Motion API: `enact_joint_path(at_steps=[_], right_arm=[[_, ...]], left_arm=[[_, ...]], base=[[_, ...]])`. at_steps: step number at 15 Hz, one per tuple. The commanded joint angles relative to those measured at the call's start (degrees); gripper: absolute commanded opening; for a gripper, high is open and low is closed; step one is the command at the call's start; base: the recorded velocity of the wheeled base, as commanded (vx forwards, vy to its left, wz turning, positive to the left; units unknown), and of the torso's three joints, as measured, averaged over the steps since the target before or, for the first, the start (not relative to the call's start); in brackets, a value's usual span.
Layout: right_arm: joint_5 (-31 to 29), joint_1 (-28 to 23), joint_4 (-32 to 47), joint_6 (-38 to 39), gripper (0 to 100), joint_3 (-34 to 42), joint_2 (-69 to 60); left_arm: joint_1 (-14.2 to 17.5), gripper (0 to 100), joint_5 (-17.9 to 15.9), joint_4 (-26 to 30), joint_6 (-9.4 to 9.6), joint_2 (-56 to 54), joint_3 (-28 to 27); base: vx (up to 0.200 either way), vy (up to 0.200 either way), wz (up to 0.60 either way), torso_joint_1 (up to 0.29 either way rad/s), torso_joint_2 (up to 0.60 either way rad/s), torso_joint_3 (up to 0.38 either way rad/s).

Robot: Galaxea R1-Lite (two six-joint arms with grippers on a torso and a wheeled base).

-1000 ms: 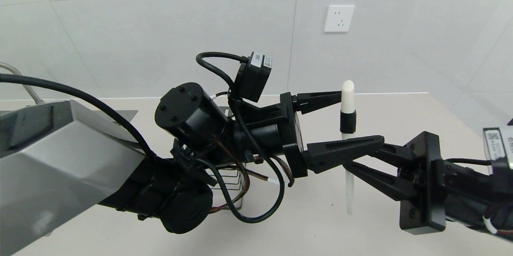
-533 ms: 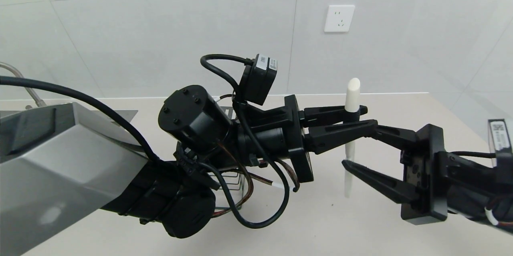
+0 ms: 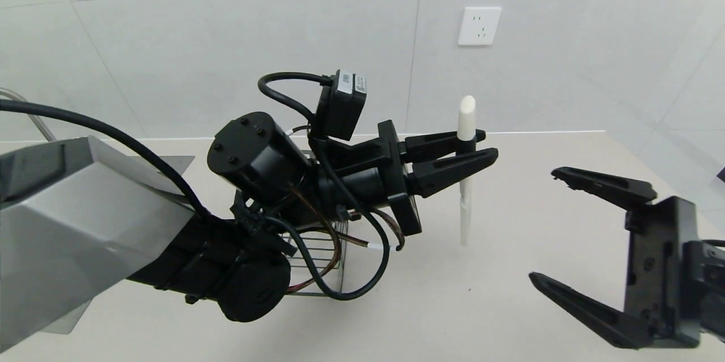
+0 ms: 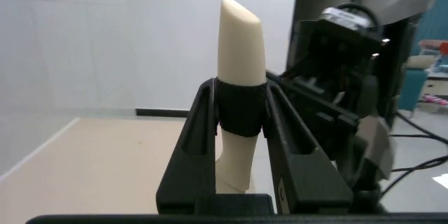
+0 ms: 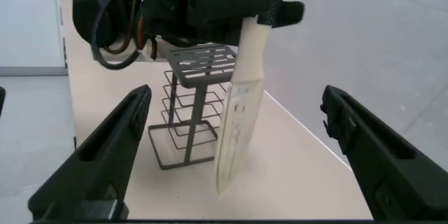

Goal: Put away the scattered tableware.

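Observation:
A white knife [image 3: 465, 212] with a black band on its handle hangs upright, blade down, above the beige counter [image 3: 510, 305]. My left gripper [image 3: 485, 145] is shut on the banded handle; the left wrist view shows its fingers [image 4: 203, 112] pressed against the band of the knife [image 4: 241, 38]. My right gripper [image 3: 546, 225] stands wide open to the right of the knife, apart from it. In the right wrist view the knife [image 5: 241, 122] hangs between and beyond my right gripper [image 5: 236, 96], with the wire cutlery rack [image 5: 189, 112] behind it.
The wire rack [image 3: 325, 248] stands on the counter below my left arm, partly hidden by its cables. A wall socket [image 3: 479, 26] sits on the tiled wall behind. Bare counter stretches right of the rack and under the knife.
My left gripper closed on the knife handle. My right gripper let go of the knife, opened wide and drew back to the right. The left arm shifted the knife slightly left.

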Motion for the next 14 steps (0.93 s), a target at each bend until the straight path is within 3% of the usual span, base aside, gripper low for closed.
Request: enact_joint_path(at_steps=[1, 3, 4, 6, 8, 9, 10, 12, 13, 14], right_arm=[[0.1, -4.7, 0.6, -0.1, 100, 5.5, -9.7], [0.1, -8.4, 2.8, 0.0, 100, 5.5, -15.7], [0.1, -9.8, 6.2, 0.0, 0, 5.5, -19.4], [-0.1, -10.3, 12.7, 0.0, 0, 5.5, -26.0], [-1.6, -15.0, 19.8, 0.4, 0, 5.5, -33.9], [-1.6, -15.0, 19.8, 0.4, 0, 5.5, -33.9], [-4.5, -21.2, 28.5, 3.1, 0, 5.5, -43.6], [-4.7, -23.4, 37.2, 4.5, 0, 5.5, -53.1], [-5.3, -26.8, 44.9, 4.5, 0, 5.4, -62.1], [-5.2, -28.1, 47.8, 4.5, 0, 5.3, -65.9]], left_arm=[[1.4, 0, 0.0, -0.1, 0.74, -3.1, 3.4], [2.8, 0, 0.1, -0.1, 2.05, -7.0, 7.6], [4.4, 0, 0.1, -0.1, 3.02, -9.4, 10.1], [7.0, 0, 0.1, -0.1, 4.25, -13.2, 13.6], [8.1, 0, 0.1, -0.1, 4.25, -16.3, 15.6], [8.1, 0, 0.1, -0.1, 4.25, -16.3, 15.6], [9.3, 0, 0.1, -0.1, 4.25, -18.1, 16.7], [10.5, 0, 0.1, -0.1, 4.43, -19.5, 18.2], [11.9, 0, 0.1, -0.1, 5.31, -20.7, 19.6], [12.5, 0, 0.1, -0.1, 5.83, -21.1, 19.9]], base=[[0.0, 0.0, 0.0, 0.0, 0.0, 0.0], [0.0, 0.0, 0.0, 0.0, 0.0, 0.0], [0.0, 0.0, 0.0, 0.0, 0.0, 0.0], [0.0, 0.0, 0.0, 0.0, 0.0, 0.0], [0.0, 0.0, 0.0, 0.0, 0.0, 0.0], [0.0, 0.0, 0.0, 0.0, 0.0, 0.0], [0.0, 0.0, 0.0, 0.0, 0.0, 0.0], [0.0, 0.0, 0.0, 0.0, 0.0, 0.0], [0.0, 0.0, 0.0, 0.0, 0.0, 0.0], [0.0, 0.0, 0.0, 0.0, 0.0, 0.0]])
